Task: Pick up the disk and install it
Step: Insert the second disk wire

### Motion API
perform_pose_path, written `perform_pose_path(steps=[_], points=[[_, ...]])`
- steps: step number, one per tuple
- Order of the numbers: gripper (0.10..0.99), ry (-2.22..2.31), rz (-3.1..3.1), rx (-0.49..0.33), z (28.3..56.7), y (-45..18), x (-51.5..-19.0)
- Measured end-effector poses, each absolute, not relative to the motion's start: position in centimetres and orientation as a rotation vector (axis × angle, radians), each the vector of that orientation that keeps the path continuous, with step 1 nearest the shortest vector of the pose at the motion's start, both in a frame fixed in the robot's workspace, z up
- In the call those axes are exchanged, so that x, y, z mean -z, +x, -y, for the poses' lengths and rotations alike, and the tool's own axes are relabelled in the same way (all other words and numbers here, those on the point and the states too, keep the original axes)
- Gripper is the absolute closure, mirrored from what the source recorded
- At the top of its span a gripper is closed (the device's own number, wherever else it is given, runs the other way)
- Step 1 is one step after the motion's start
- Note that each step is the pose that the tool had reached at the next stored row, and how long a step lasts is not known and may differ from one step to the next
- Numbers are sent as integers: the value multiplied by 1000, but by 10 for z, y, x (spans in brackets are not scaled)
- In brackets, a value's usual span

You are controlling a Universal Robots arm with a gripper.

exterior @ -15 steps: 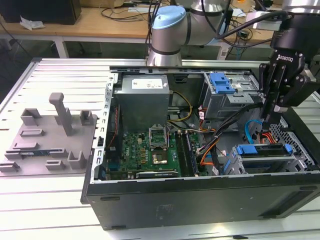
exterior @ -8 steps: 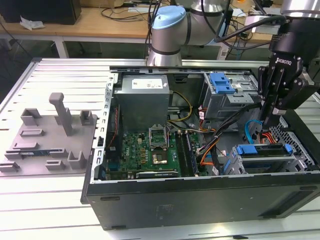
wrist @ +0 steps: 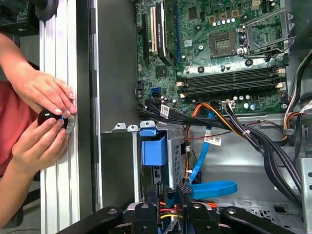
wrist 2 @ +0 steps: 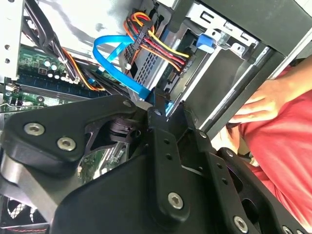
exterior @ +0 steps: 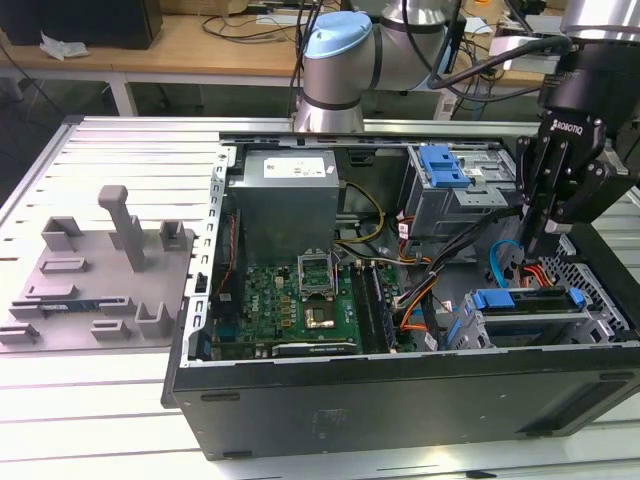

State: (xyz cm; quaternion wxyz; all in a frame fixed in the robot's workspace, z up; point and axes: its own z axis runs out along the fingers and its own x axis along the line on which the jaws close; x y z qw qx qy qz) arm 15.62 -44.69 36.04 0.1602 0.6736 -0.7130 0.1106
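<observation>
- I see the disk (exterior: 528,300), blue-framed, seated in the drive cage at the open computer case's (exterior: 400,400) front corner, on the exterior view's right.
- My hand (exterior: 545,235) hangs just above it among the cables; its fingers are part open, holding nothing.
- A person's hands (wrist: 41,117) rest on the slatted surface (exterior: 120,380) beside the case.

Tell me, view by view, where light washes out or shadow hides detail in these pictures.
Exterior view: the slatted metal table glares near white, and the case's front panel sits in dark shadow. Second wrist view: the gripper is a dark, detail-poor mass. First wrist view: the motherboard is evenly lit and crisp.
</observation>
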Motion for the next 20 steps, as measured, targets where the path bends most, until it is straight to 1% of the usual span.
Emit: perform_pose_path(steps=[1,3,9,17,20], points=[[796,1924,2037,-316,447,156,-359],[925,1921,2039,-315,447,156,-359],[925,1925,2049,-323,451,151,-358],[925,1977,2141,-370,461,149,-358],[925,1996,2164,-342,464,142,-358]])
